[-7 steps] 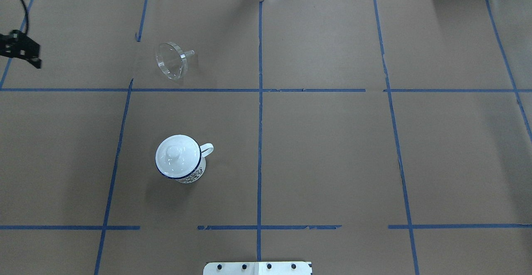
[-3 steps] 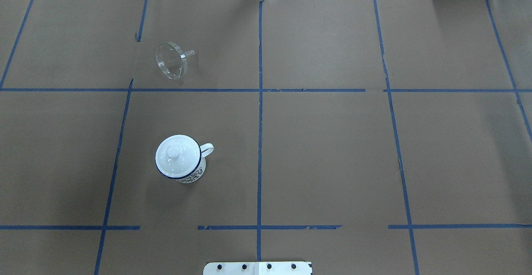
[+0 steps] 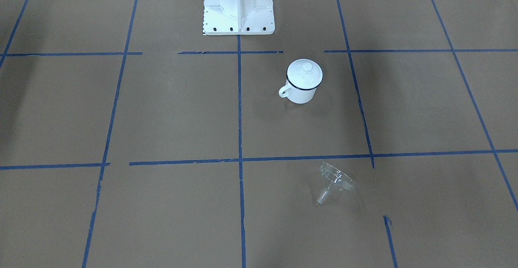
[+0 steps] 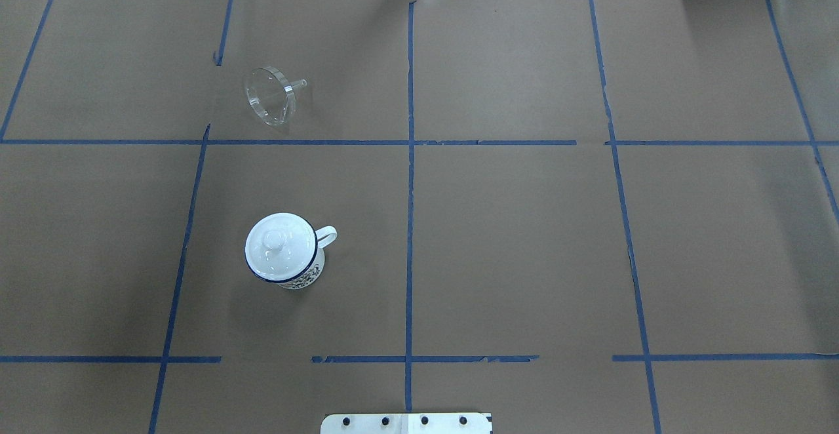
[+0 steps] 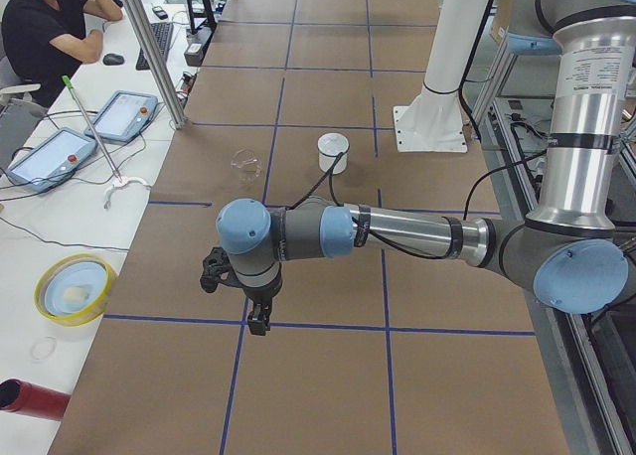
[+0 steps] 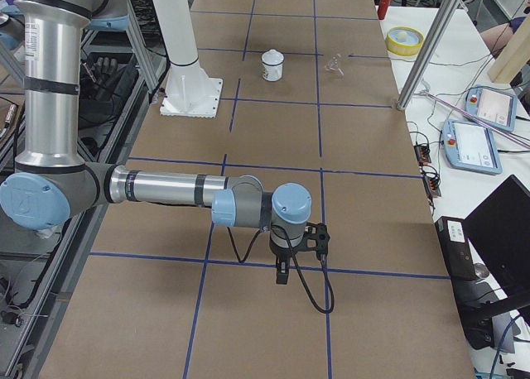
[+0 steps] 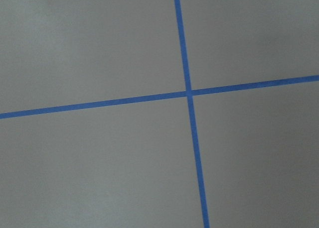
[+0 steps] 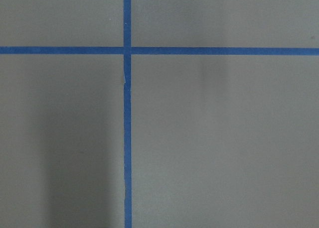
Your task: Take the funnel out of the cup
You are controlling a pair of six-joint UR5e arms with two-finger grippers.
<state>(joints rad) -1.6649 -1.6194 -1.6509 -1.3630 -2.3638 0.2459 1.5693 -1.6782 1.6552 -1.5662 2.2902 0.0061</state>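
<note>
The funnel (image 4: 269, 96) lies on its side on the counter (image 4: 524, 224), in the left half and toward the far edge. It rests on its wide rim and its short spout, which points right. I judge it settles that way because a cone on so narrow a spout would not stand upright. The cup (image 3: 302, 94) stands upright nearer the robot, well apart from the funnel, with its handle turned to the right. A white knobbed lid (image 4: 278, 245) sits on the cup's mouth, so nothing else can be seated there. By that layout the task looks done.

Both arms are parked at opposite ends of the counter, far from the two things, probably to keep the working area open. The left claw (image 5: 257, 324) and the right claw (image 6: 283, 273) each hang well above the paper. I cannot tell whether either is released or clenched. Their wrist cameras show only brown paper and crossed blue tape (image 7: 188, 92), with nothing held in sight.
</note>
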